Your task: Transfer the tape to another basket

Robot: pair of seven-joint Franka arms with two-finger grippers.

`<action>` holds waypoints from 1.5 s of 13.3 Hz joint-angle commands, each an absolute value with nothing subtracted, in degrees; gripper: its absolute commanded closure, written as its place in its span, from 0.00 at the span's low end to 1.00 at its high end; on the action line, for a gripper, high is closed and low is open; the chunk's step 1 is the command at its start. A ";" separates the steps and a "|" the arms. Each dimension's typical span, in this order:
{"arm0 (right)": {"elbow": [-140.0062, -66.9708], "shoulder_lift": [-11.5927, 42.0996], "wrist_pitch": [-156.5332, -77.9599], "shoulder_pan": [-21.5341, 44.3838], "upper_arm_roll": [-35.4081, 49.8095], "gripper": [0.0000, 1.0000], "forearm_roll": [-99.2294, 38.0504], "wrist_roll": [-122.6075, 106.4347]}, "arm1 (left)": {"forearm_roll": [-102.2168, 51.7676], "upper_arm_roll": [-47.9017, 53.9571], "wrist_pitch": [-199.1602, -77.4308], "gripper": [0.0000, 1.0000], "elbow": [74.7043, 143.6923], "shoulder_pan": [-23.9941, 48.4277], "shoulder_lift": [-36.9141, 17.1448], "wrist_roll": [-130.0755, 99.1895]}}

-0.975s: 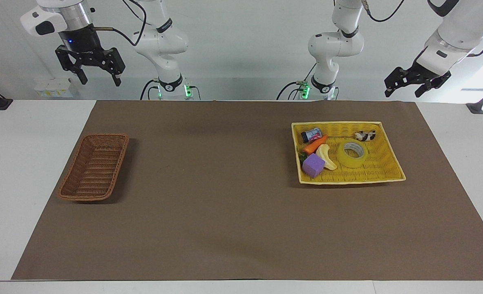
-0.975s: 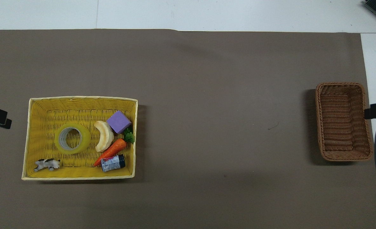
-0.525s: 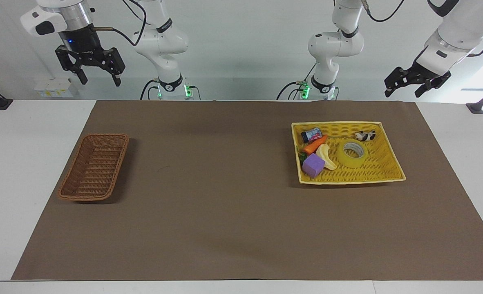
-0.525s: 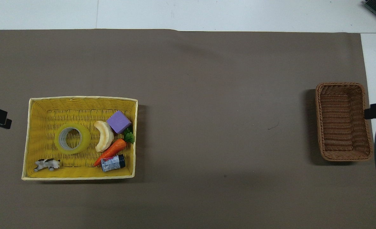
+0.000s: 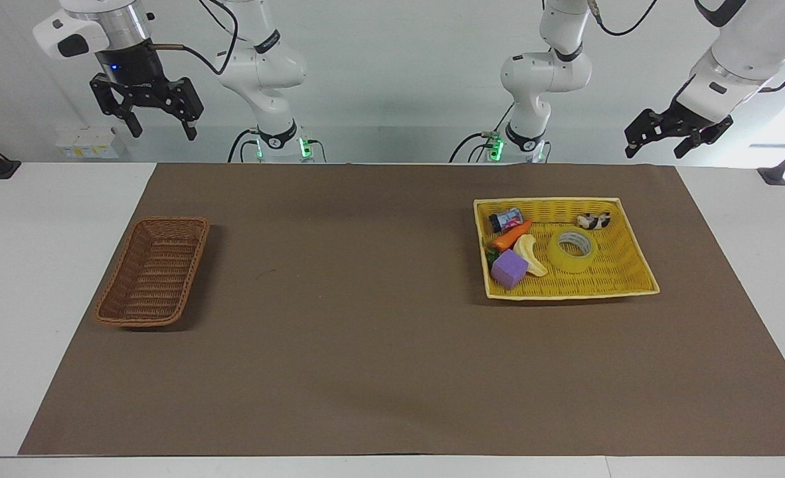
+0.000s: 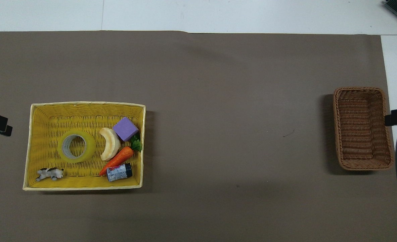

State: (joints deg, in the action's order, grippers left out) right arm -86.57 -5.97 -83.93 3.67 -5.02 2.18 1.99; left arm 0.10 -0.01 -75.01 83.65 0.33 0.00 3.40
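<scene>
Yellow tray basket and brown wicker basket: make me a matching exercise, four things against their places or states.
Things:
1. translucent yellow tape roll
2. purple foam cube
3. narrow brown wicker basket
4. left gripper

Places or states:
A. open, raised
B. toward the right arm's end, nothing in it
C. flat in the yellow tray basket, beside the banana
D. against the banana's tip

Pairs: 1-C, 2-D, 3-B, 4-A

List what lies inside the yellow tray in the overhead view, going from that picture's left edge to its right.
Toy cow → tape → banana. After that come the small jar, carrot and purple cube, whose spans overlap, so their order is unclear. All sit in the yellow tray.
</scene>
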 commanded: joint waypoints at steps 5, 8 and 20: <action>-85.96 -5.89 -83.14 3.16 -4.92 0.00 1.14 0.62 | 0.18 0.52 -75.14 0.00 84.02 0.87 0.79 2.73; -85.96 -5.89 -83.14 3.16 -4.92 0.00 1.14 0.62 | -0.09 0.27 -80.56 0.00 90.32 -0.43 3.94 3.07; -86.04 -5.89 -83.14 3.16 -4.92 0.00 1.23 0.62 | -4.47 0.18 -105.45 0.00 115.03 -4.48 7.56 14.23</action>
